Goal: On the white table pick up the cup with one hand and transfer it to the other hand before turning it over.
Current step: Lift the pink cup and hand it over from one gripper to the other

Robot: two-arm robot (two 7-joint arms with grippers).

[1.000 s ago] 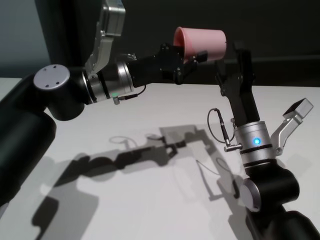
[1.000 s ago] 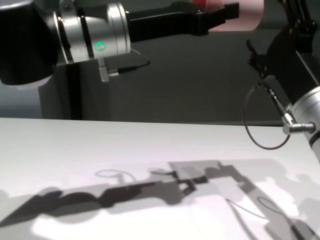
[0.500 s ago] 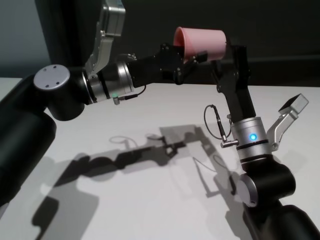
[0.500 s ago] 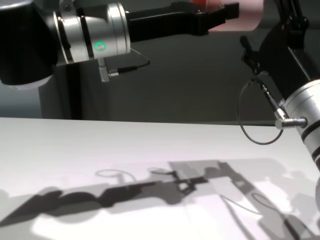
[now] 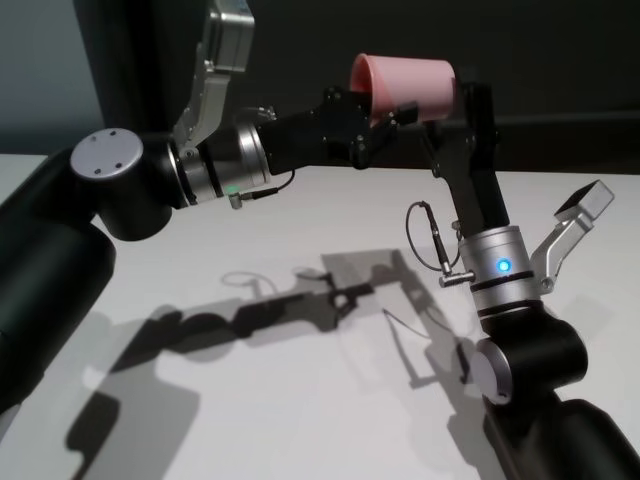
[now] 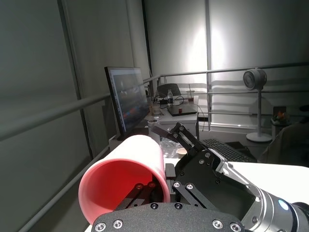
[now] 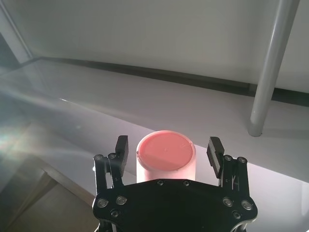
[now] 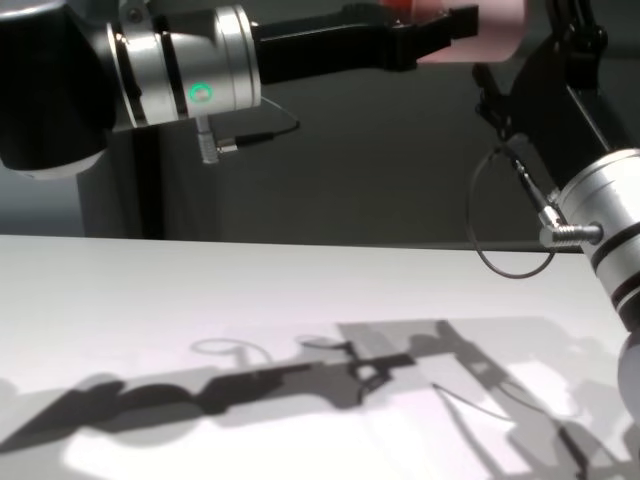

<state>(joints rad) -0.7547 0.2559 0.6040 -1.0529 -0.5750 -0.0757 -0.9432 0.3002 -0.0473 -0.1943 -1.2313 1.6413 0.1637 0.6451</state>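
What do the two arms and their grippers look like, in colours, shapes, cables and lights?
Both arms are rounded matte black with silver metal wrist rings. The left arm shows a small green light on its ring, the right arm a blue one. A thin black cable loops beside each wrist. The left gripper and the right gripper are black linkage fingers with small silver screws.

Pink cup [image 7: 165,157], flat base facing the camera, sits between the right hand's [image 7: 166,152] spread black fingers [image 7: 120,149].
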